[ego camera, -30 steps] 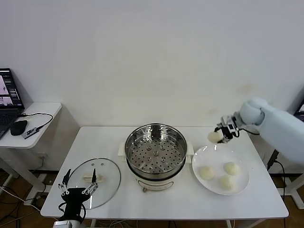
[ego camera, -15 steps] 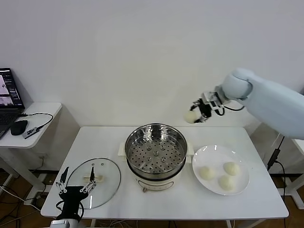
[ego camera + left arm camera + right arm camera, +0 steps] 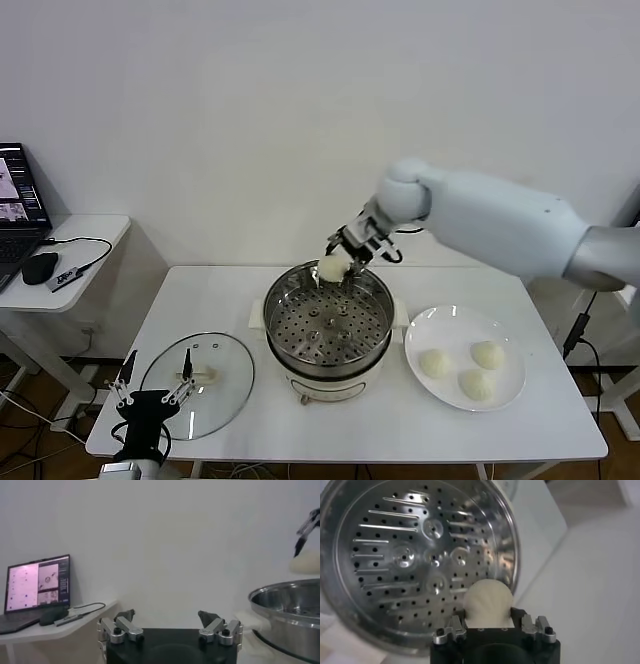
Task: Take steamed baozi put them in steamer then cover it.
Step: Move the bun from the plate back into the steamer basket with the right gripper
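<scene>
One steamed baozi hangs in the air over the far rim of the steamer, pinched in the right gripper — its fingers are closed on the bun's sides. In the right wrist view the bun sits between the two fingers, with the perforated steel tray below it; the tray holds nothing. The right arm reaches in from the robot's right, above the table.

The other three baozi lie together on a white plate, just beside the steamer on the robot's right. The steamer stands near the middle of the table on its white base.

The cover lies flat on the table to the robot's left of the steamer, apart from it, handle up. The left gripper is parked at the table's near edge by the cover, its fingers spread wide and holding nothing — the left wrist view shows both fingers well apart.

Farther to the left, a side table carries a laptop and a mouse.
</scene>
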